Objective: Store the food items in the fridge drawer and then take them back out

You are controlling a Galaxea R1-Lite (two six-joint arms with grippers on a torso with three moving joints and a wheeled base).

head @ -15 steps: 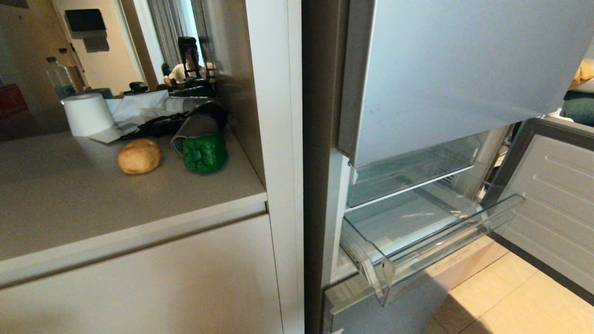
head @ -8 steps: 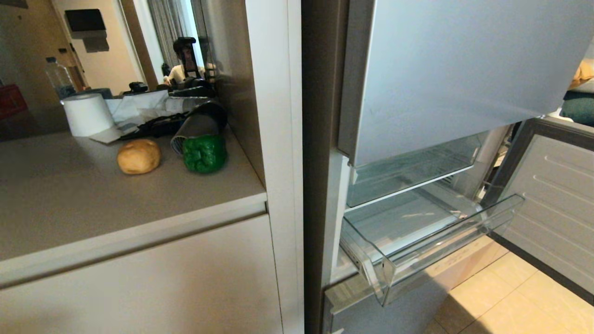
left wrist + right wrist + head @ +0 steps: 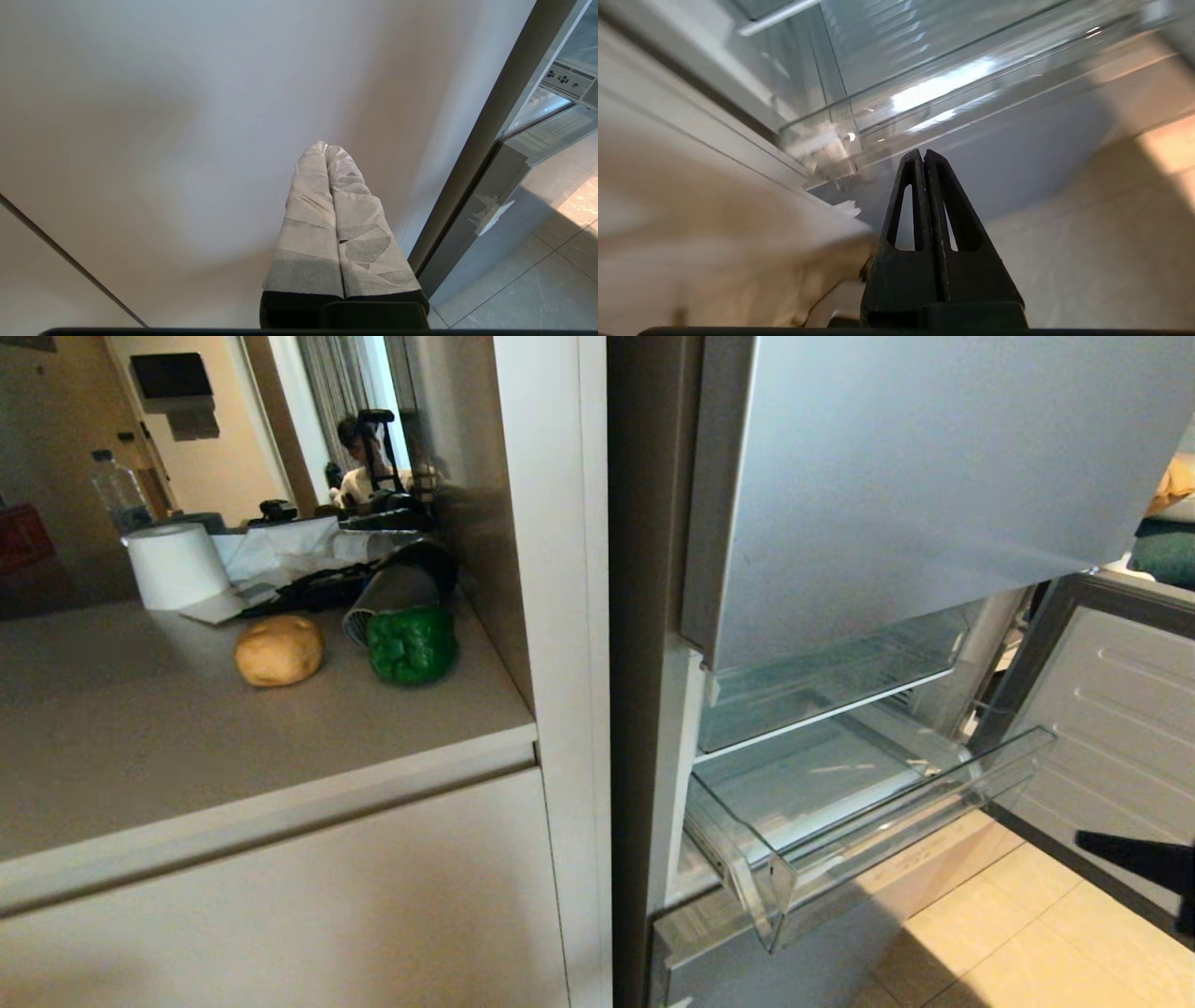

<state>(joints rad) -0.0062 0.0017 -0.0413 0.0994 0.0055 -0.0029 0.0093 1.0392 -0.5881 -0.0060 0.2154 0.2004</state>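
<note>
The food items lie on the grey countertop [image 3: 187, 747] at the left: a tan potato [image 3: 279, 651] and, beside it, a glossy green bell pepper [image 3: 412, 645]. To the right, the fridge drawer [image 3: 896, 826] stands pulled out, a clear tray with nothing in it. My right gripper [image 3: 1087, 841] pokes in low from the right edge, shut and holding nothing. In the right wrist view the right gripper [image 3: 923, 153] points up at the fridge drawer's clear front [image 3: 952, 93]. My left gripper [image 3: 326, 145], wrapped in white tape, is shut and faces a plain cabinet front.
A white paper roll [image 3: 175, 566], a grey-black hair dryer [image 3: 397, 586] and crumpled paper sit behind the food. The tall upper fridge door [image 3: 934, 476] hangs over the drawer. An open ribbed door panel [image 3: 1111, 747] stands at the right above the tiled floor [image 3: 1027, 943].
The black tip of my right gripper has come into the head view at the lower right. The food and the drawer have not moved.
</note>
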